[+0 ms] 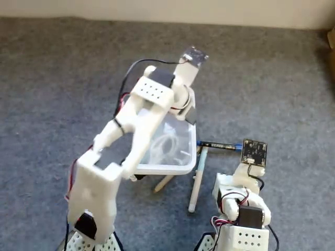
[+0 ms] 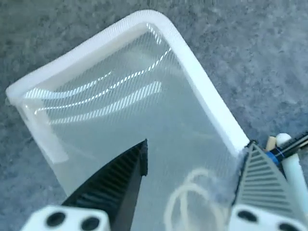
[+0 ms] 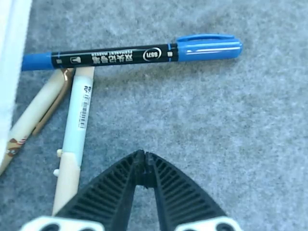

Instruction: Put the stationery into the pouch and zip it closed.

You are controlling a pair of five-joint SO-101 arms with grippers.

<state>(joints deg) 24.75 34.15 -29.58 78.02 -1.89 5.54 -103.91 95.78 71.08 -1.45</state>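
The pouch (image 1: 168,168) lies flat on the grey carpet (image 1: 272,78), under the left arm. The left gripper (image 2: 197,147) hangs over its mesh with the jaws wide apart and holds nothing. A white cord (image 2: 185,202) is seen inside the pouch. The 3 pens lie just beside the pouch: a blue marker (image 3: 130,54) touches the ends of a white pen (image 3: 77,125) and a beige pen (image 3: 36,115). The right gripper (image 3: 143,158) is near them, jaws pressed together, empty.

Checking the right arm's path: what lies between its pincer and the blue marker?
Only bare grey carpet separates the right pincer from the blue marker, as the right wrist view shows.
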